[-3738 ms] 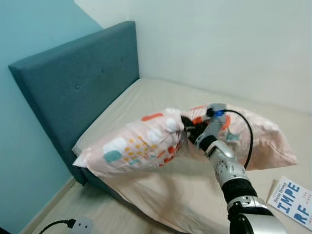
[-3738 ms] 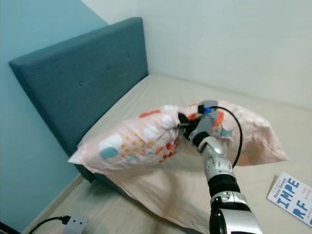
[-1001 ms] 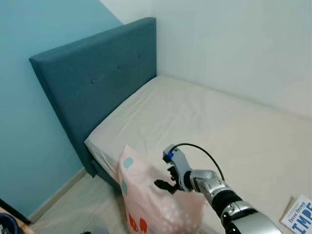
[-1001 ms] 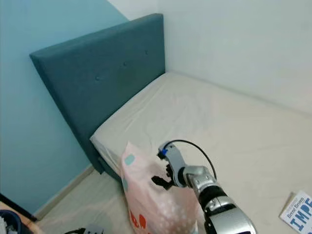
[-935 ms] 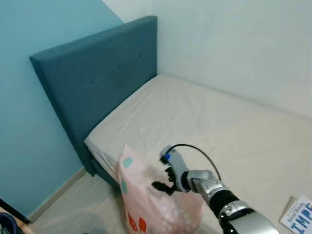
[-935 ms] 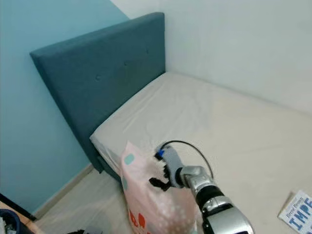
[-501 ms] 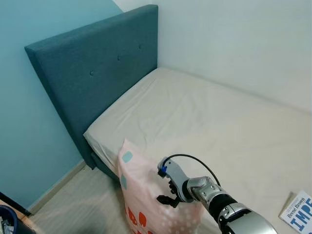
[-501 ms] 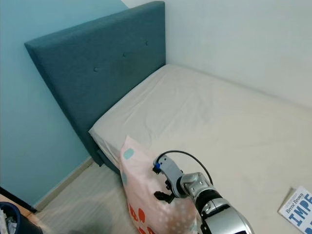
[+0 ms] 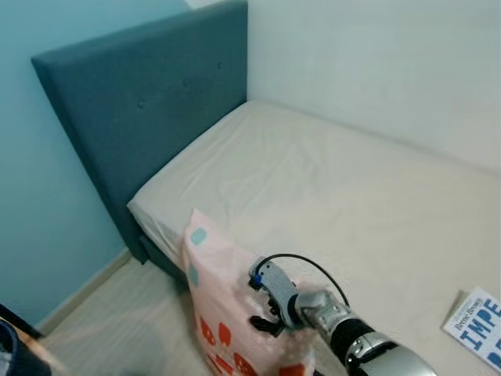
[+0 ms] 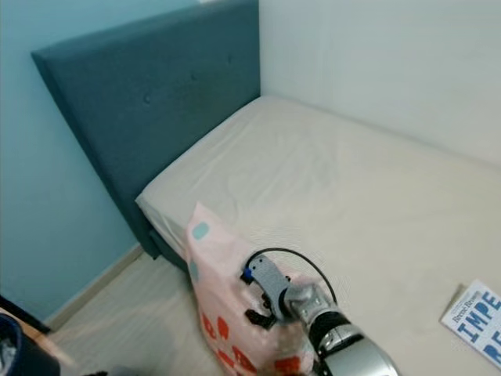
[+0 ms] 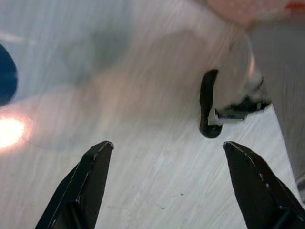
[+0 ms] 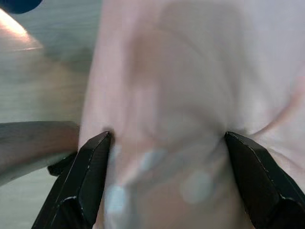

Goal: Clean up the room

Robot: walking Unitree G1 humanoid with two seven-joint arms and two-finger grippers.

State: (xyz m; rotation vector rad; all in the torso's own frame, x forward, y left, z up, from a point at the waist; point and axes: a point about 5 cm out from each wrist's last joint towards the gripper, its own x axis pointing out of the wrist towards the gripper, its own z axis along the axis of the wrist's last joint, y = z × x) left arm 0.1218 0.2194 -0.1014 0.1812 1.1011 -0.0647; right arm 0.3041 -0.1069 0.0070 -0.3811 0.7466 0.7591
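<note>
— What is seen on the left side?

— A blue wall (image 9: 47, 23) is seen there, and next to it a dark blue headboard (image 9: 133, 117). A wooden floor (image 9: 102, 321) is seen below. In the left wrist view, the left gripper (image 11: 167, 181) is held open over that floor, with nothing between its fingers.

— And in the middle?

— A pink pillow (image 9: 223, 313) with coloured spots is held up on end beside the near edge of the bed (image 9: 329, 188). It is gripped by the right gripper (image 9: 262, 323). In the right wrist view, the black fingers (image 12: 93, 176) are pressed into the soft cloth, one on each side.

— What is seen on the right?

— A white book (image 9: 477, 325) with blue letters is seen lying flat on the bed, well apart from the pillow.
</note>
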